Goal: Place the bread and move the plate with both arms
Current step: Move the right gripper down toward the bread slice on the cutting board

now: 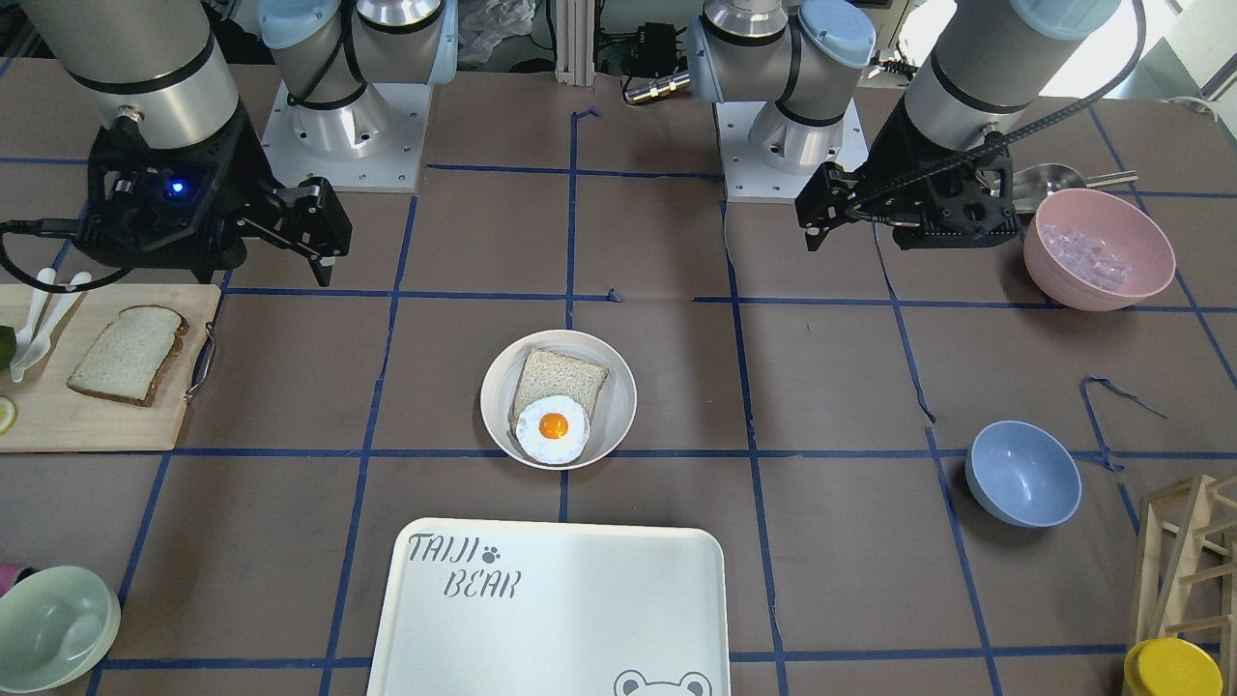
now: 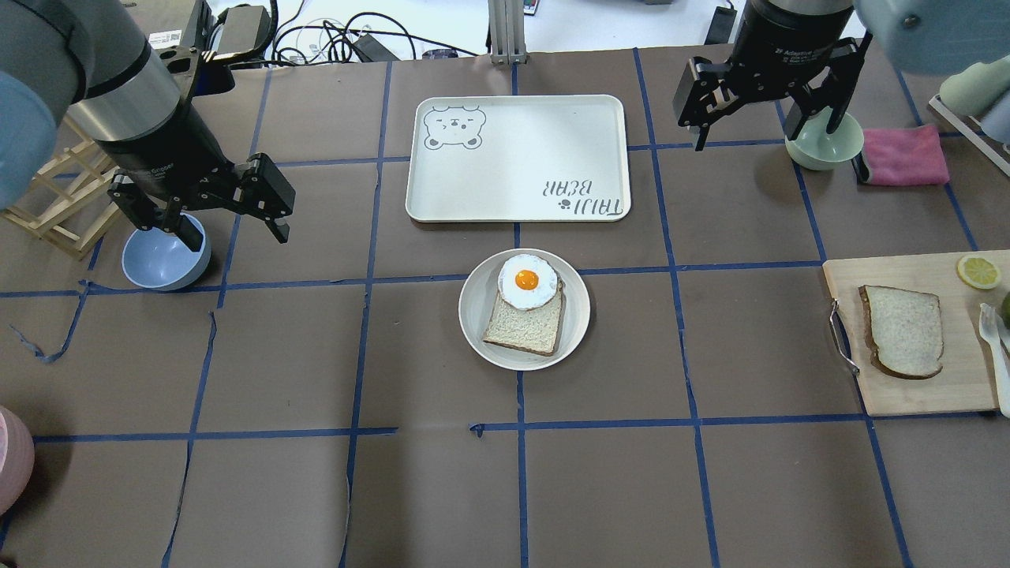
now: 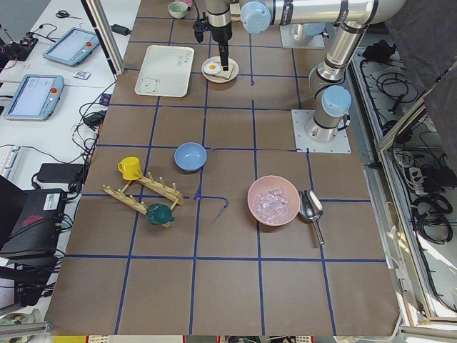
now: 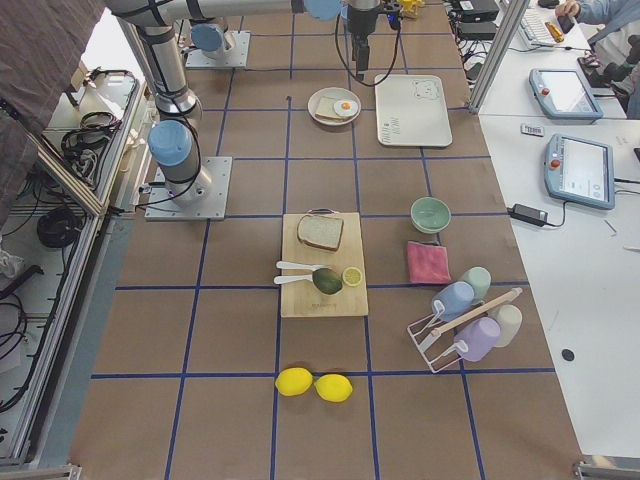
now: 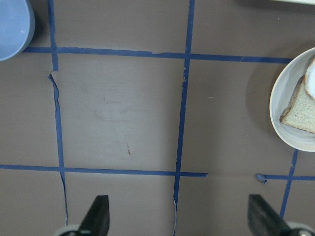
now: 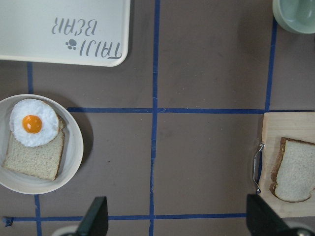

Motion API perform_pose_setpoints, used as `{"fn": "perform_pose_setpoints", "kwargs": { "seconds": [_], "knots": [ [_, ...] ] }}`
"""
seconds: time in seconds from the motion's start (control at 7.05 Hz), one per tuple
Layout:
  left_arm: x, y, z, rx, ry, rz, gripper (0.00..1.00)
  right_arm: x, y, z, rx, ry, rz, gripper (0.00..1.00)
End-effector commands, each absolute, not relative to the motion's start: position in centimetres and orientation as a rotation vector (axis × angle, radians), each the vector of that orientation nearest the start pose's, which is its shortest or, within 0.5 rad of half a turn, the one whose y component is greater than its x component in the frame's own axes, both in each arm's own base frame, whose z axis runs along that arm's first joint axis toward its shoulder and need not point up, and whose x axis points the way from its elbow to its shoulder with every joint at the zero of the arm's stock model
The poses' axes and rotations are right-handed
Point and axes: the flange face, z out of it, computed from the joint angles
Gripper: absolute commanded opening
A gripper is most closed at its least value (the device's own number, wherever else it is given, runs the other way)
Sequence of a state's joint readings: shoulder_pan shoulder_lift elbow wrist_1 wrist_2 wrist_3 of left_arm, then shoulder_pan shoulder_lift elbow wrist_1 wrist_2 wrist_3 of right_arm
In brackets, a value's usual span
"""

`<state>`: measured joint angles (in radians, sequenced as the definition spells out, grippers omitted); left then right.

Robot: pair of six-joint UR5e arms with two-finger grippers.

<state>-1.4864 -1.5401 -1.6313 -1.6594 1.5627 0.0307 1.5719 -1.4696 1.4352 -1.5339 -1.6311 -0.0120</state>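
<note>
Bread (image 2: 903,331), dark-crusted, round-topped, wooden cutting board

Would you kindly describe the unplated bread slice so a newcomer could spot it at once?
Find the wooden cutting board on the robot's right. The bread lies flat on it, dark-crusted and bare, unlike the paler slice under the fried egg.

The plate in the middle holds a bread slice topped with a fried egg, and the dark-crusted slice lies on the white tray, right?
Not quite: the dark-crusted slice lies on the wooden board, not the white tray; the overhead view shows it. The plate does hold an egg-topped slice.
</note>
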Motion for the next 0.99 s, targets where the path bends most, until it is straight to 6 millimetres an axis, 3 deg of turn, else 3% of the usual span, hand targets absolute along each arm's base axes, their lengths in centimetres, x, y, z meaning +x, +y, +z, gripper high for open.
{"fn": "perform_pose_setpoints", "kwargs": {
  "seconds": [0.0,0.14,0.28,0.43,0.57,0.71,0.85],
  "knots": [
    [-9.4,-47.7,46.5,-0.088,3.151,0.185,1.0,3.1,-55.3,46.5,0.08,3.194,0.109,1.0],
    [-9.4,-47.7,46.5,-0.088,3.151,0.185,1.0,-0.6,-55.2,43.6,0.037,3.18,0.166,1.0],
    [-9.4,-47.7,46.5,-0.075,3.147,0.185,1.0,-2.4,-56.2,39.7,0.078,3.203,0.153,1.0],
    [-9.4,-47.7,46.5,-0.08,3.147,0.185,1.0,-3.9,-56.1,37.1,0.13,3.21,0.178,1.0],
    [-9.4,-47.6,46.4,-0.085,3.146,0.188,1.0,-5.4,-55.7,34.9,0.277,3.199,0.218,1.0],
    [-9.4,-47.6,46.5,-0.078,3.147,0.185,1.0,-8.5,-54.2,32.8,0.489,3.256,0.305,1.0],
    [-9.4,-47.7,46.5,-0.083,3.148,0.183,1.0,-8.7,-52.8,29.7,0.621,3.266,0.316,1.0]
  ]
}}
